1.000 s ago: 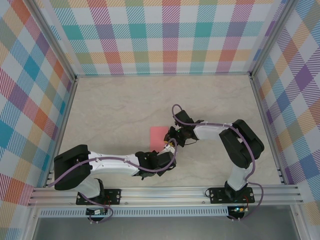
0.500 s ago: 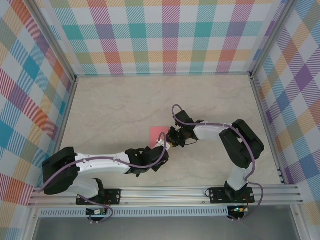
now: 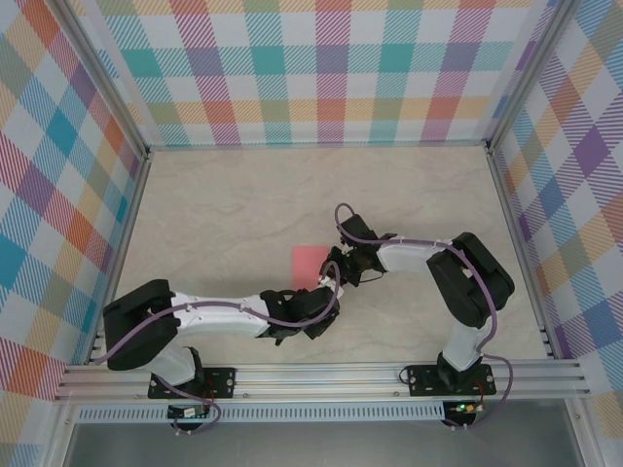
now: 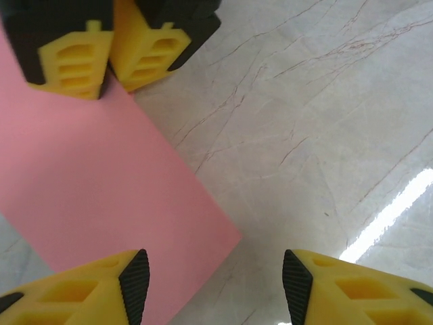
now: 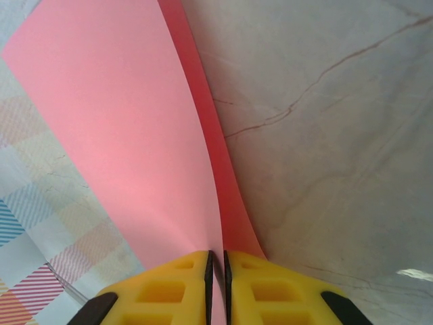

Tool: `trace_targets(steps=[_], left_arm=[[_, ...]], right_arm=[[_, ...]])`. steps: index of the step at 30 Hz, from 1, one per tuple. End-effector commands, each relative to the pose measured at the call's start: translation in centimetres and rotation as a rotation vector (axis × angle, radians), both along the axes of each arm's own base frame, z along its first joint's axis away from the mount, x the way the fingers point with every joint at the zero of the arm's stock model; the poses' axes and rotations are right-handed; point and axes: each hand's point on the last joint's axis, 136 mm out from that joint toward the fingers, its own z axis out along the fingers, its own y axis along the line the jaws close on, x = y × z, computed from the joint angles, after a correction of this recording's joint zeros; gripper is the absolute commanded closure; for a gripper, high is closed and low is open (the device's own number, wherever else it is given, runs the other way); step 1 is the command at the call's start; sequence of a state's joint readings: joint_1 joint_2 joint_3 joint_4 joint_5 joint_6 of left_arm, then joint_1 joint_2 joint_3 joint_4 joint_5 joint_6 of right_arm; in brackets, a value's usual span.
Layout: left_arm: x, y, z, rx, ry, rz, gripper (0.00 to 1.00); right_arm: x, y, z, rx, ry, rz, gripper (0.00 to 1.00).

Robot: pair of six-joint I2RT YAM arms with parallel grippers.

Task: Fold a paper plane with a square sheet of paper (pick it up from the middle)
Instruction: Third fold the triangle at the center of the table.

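Note:
The salmon-pink paper (image 3: 308, 265) lies mid-table as a flat folded rectangle; no slim dart shape shows. My right gripper (image 3: 332, 276) is shut on the paper's near right edge. In the right wrist view the pads (image 5: 210, 271) pinch the paper (image 5: 122, 122), and its upper layer lifts off a darker lower layer (image 5: 218, 159). My left gripper (image 4: 215, 288) is open just above the table. One finger is over the paper (image 4: 101, 176) and the other over bare table, with the paper's corner between them. The right gripper's fingers (image 4: 101, 51) show at the top of the left wrist view. Seen from above, the left gripper (image 3: 324, 302) sits just in front of the paper.
The marble-pattern tabletop (image 3: 224, 214) is walled by checked panels on the left, back and right (image 3: 331, 68). An aluminium rail (image 3: 321, 375) runs along the near edge. The two grippers are close together beside the paper.
The left arm drew back to the left half a second ago and has now come forward and right again. The right gripper has kept its hold on the paper.

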State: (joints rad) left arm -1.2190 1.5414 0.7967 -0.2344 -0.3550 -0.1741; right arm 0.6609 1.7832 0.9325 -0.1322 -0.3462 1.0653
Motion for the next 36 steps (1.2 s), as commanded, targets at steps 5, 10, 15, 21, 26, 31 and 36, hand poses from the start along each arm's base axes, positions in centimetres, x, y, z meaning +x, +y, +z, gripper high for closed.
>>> trace_targets(steps=[5, 10, 15, 21, 26, 31, 36], left_arm=[[1.9, 0.0, 1.2, 0.042, -0.119, 0.055, 0.62], [1.7, 0.7, 1.6, 0.033, -0.126, 0.059, 0.87], [1.5, 1.1, 2.1, 0.007, -0.118, 0.060, 1.00], [1.3, 0.7, 2.4, -0.071, -0.022, 0.052, 1.00], [1.2, 0.6, 3.0, -0.219, 0.136, 0.052, 1.00], [1.7, 1.3, 2.9, -0.337, 0.276, 0.079, 1.00], [2.1, 2.1, 2.3, -0.407, 0.403, 0.102, 1.00]], right_arm=[[0.3, 0.5, 1.6, 0.035, -0.030, 0.011, 0.85], [0.3, 0.4, 1.5, 0.030, -0.028, 0.011, 0.85], [0.3, 0.5, 1.6, 0.034, -0.029, 0.010, 0.85], [0.2, -0.4, 2.3, -0.002, -0.056, 0.010, 0.76], [0.3, -2.8, 3.0, -0.123, -0.093, -0.001, 0.62], [0.5, -3.1, 3.8, -0.133, -0.129, 0.005, 0.69], [1.4, -1.6, 4.9, -0.073, -0.174, 0.039, 0.81]])
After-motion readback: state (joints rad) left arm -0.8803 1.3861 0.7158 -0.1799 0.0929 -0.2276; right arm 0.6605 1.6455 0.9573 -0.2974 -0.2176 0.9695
